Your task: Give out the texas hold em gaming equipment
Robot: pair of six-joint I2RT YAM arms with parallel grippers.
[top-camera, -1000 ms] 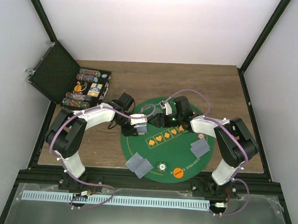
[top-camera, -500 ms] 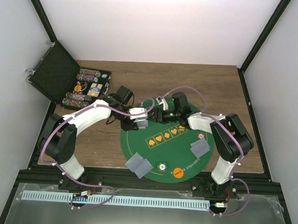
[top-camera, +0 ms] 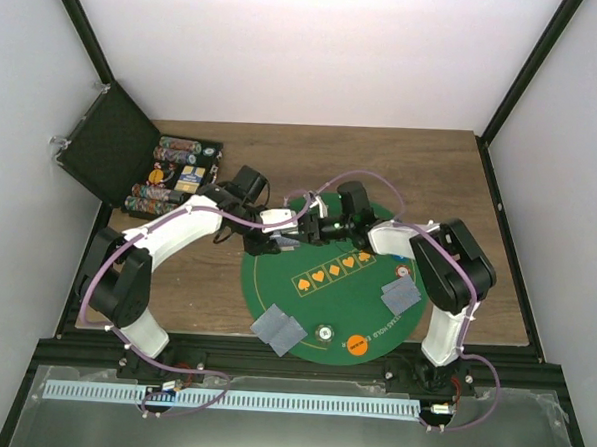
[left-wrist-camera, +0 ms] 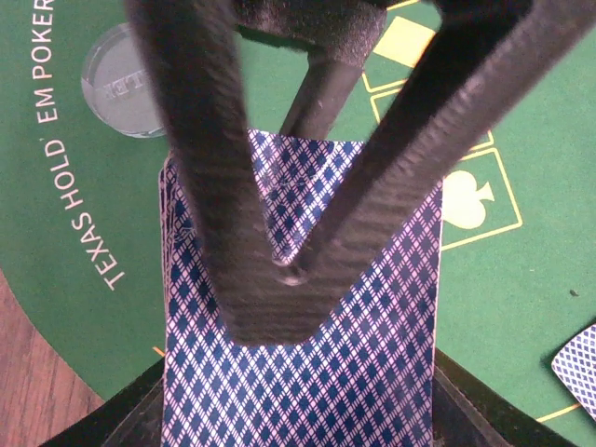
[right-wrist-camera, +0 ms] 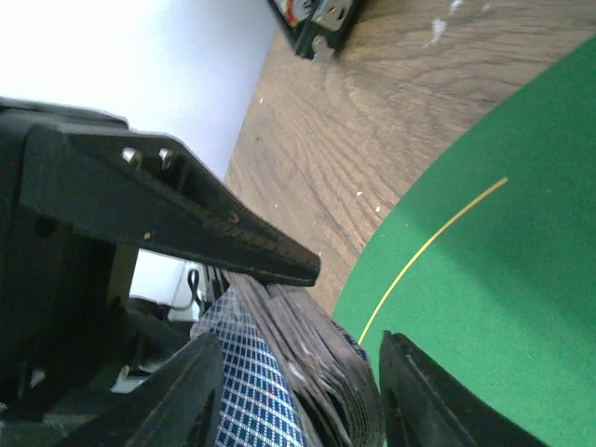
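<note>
The left fingers (top-camera: 272,241) are clenched on a deck of cards (left-wrist-camera: 372,372), holding it over the far-left part of the round green poker mat (top-camera: 319,305), close to the mat's curved edge. From the left wrist the deck fills the lower view, blue-patterned back up. Dark parts sit at both lower corners, and two dark bars (left-wrist-camera: 209,186) meet in a V on the top card. The right fingers (top-camera: 310,227) point in from the opposite side and reach the deck's end; whether they are released or clenched I cannot tell. From the right wrist the deck shows edge-on beside the mat's rim and its yellow line, with wood beyond. A pale clear token (left-wrist-camera: 126,67) lies on the green just past the deck's corner, beside the rim lettering. Nearer the arm bases, one pair of face-down cards (top-camera: 278,330) sits at the mat's near-left edge and another pair (top-camera: 402,294) at its right edge, well apart. Between the pairs, by the near rim, a second clear token (top-camera: 325,333) and an orange token (top-camera: 355,343) lie near each other. An open black case (top-camera: 176,177) of chip rows lies at the far-left corner of the desk (top-camera: 431,170), its lid (top-camera: 107,151) raised toward the left wall, close behind the left forearm. Past the mat's far edge, wood runs to the back wall, and a strip of wood separates the mat's right edge from the black frame.
</note>
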